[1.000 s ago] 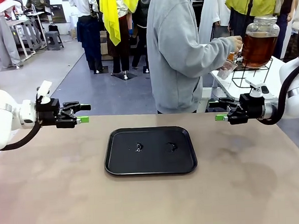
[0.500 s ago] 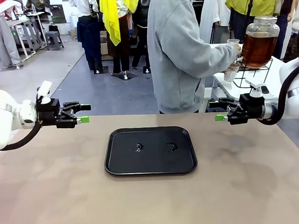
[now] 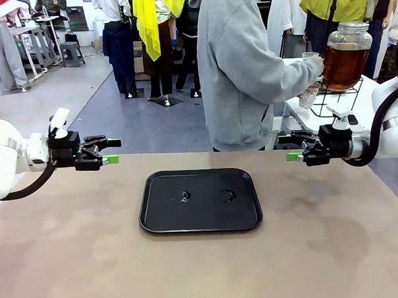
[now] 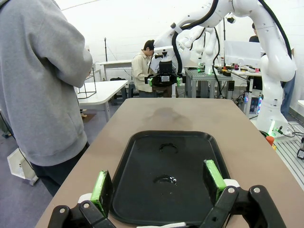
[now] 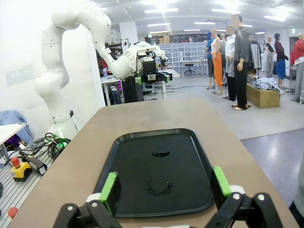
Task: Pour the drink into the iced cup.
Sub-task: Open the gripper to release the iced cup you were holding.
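Observation:
The drink (image 3: pixel 343 64) is amber liquid in a large glass jar on a side table behind the far right corner. A person in a grey hoodie (image 3: pixel 238 65) stands there with a hand (image 3: pixel 313 61) at the jar. A clear cup (image 3: pixel 308 96) sits just below that hand; it is too small to tell whether it holds ice. My left gripper (image 3: pixel 112 151) (image 4: pixel 159 183) hovers open over the table's left side, nothing between its fingers. My right gripper (image 3: pixel 290 147) (image 5: pixel 166 187) hovers open at the right side, also bare. Both point toward the black tray (image 3: pixel 162 205).
The black tray (image 4: pixel 142 190) (image 5: pixel 133 166) lies mid-table with two small wet ring marks on it. Each wrist view shows the other arm across the table, my right gripper (image 4: pixel 164 80) and my left gripper (image 5: pixel 152 76). Bare tan tabletop surrounds the tray.
The person has leaned slightly to the right and shifted the hands by the jar. Both arms and the tray have stayed still.

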`<action>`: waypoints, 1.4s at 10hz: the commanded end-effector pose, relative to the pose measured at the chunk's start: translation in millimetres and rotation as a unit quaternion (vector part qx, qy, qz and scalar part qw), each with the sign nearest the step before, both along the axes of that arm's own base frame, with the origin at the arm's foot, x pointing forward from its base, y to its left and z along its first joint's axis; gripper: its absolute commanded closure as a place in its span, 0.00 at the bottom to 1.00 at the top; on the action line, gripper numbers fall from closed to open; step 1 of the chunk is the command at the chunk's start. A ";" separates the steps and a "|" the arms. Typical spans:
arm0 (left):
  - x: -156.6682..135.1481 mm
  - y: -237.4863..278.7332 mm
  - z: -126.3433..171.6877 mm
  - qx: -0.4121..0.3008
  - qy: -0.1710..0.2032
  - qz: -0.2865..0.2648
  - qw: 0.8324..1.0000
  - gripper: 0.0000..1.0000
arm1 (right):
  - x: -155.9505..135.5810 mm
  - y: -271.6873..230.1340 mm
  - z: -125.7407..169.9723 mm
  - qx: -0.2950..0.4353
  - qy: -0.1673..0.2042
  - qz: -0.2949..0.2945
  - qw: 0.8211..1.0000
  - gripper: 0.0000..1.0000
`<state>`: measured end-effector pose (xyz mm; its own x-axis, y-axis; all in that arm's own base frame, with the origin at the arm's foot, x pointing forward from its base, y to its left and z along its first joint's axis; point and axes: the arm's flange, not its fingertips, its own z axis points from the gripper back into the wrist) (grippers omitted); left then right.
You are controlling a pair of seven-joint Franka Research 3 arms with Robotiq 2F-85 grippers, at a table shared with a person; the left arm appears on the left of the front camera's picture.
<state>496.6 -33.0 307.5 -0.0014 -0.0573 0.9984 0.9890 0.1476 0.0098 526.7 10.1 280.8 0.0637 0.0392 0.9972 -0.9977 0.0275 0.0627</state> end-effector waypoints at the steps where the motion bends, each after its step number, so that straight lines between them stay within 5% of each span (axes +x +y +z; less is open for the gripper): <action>1: 0.3 -1.9 2.2 -0.002 -0.002 0.004 1.000 0.00 | -0.3 0.6 5.4 0.000 0.000 0.000 1.000 0.00; 14: 0.3 -1.9 2.2 -0.002 -0.002 0.004 1.000 0.00 | -0.3 0.6 5.4 0.000 0.000 0.000 1.000 0.00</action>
